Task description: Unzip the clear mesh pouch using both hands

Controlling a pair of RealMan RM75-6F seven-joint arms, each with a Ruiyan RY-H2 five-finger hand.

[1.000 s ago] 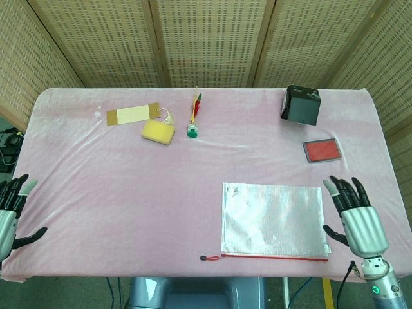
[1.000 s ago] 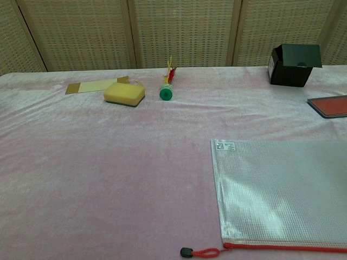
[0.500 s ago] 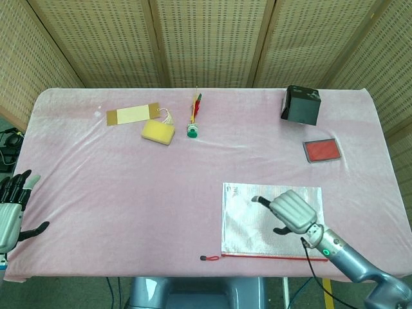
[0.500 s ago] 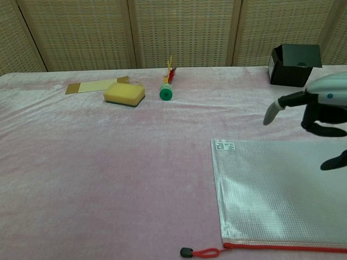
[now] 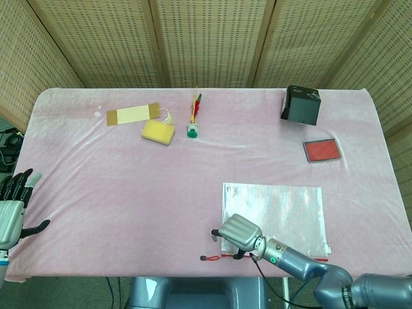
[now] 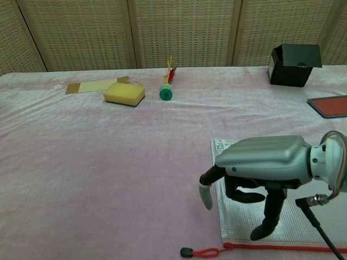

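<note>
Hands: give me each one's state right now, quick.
Left hand: open, fingers spread, holding nothing, at the table's left edge.
Right hand: open, holding nothing, fingers pointing down over the mesh pouch near its zipper end.

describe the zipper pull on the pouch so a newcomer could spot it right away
Start at the pink table and find the clear mesh pouch lying flat at the near edge, with the right hand over its near left corner. A red zipper line runs along the pouch's near edge; just past its left end lies the zipper pull, a short red cord with a small black tip, the only loose tail there.
</note>
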